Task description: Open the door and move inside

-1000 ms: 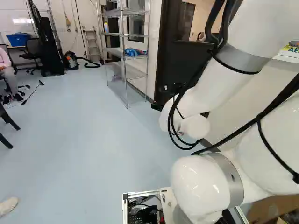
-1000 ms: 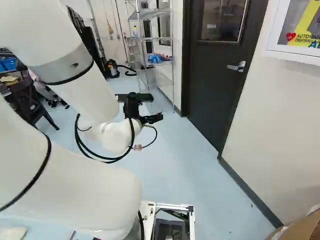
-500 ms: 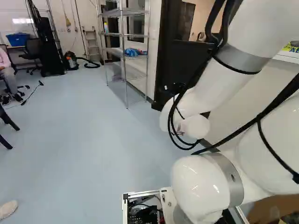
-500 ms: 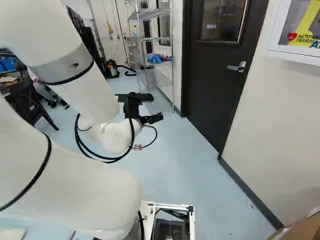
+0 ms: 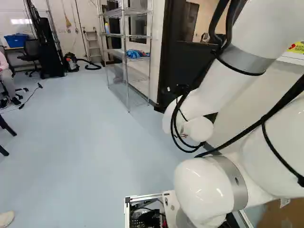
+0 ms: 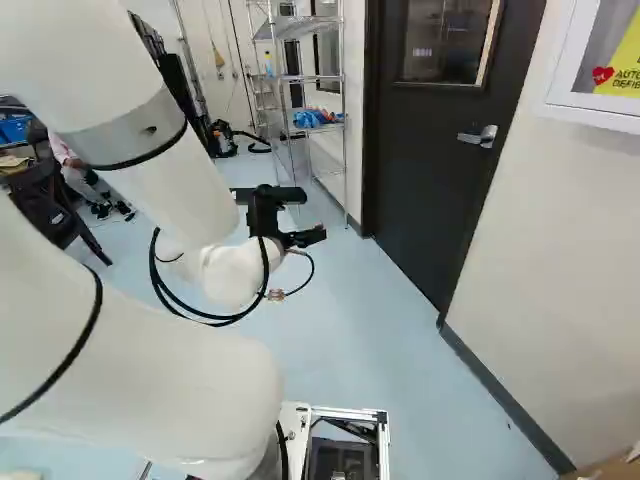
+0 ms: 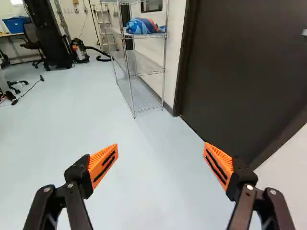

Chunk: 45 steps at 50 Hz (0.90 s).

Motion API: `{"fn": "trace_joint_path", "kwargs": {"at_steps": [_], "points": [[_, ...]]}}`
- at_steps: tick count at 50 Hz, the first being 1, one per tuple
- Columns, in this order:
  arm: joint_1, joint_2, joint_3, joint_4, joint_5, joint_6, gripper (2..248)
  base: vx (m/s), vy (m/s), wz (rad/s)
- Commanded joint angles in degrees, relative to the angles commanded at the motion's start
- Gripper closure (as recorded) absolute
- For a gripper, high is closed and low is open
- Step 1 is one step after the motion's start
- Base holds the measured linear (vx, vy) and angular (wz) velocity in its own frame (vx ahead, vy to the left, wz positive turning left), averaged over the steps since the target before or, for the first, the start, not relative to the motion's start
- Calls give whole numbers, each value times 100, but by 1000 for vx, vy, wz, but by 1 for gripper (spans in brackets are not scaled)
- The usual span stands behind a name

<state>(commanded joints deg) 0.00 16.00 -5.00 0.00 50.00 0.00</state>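
Note:
The black gripper (image 6: 280,220) hangs over the floor in the right base view, left of the door and apart from it. In the wrist view the gripper (image 7: 161,160) stands open, its orange pads wide apart with only floor between them. The dark door (image 6: 440,150) is closed in its frame, with a window in its upper half. Its silver lever handle (image 6: 478,137) sits near the edge closer to the base. Ahead of the gripper and to one side, the door (image 7: 240,72) shows its lower part, the handle barely in view.
Beyond the door stands a wire shelf (image 5: 127,59) with a blue bundle. A white wall cabinet (image 6: 600,75) hangs on the near wall, above a cardboard box (image 6: 610,468). A vacuum (image 5: 72,62), chairs and a seated person are farther off at the left.
The base has moved slightly: the door, handle and wall cabinet have shifted in the base views. The arm keeps its pose against its lowest joint.

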Motion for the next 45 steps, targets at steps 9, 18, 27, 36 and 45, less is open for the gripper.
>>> {"fn": "trace_joint_path", "kwargs": {"at_steps": [9, 18, 27, 36, 45], "points": [[0, 0, 0, 0, 0, 0, 3, 117, 24, -137], [0, 0, 0, 0, 0, 0, 3, 128, 22, -189], [0, 0, 0, 0, 0, 0, 3, 135, 18, -211], [0, 0, 0, 0, 0, 0, 3, 140, 12, -218], [0, 0, 0, 0, 0, 0, 3, 140, 8, -218]]}}
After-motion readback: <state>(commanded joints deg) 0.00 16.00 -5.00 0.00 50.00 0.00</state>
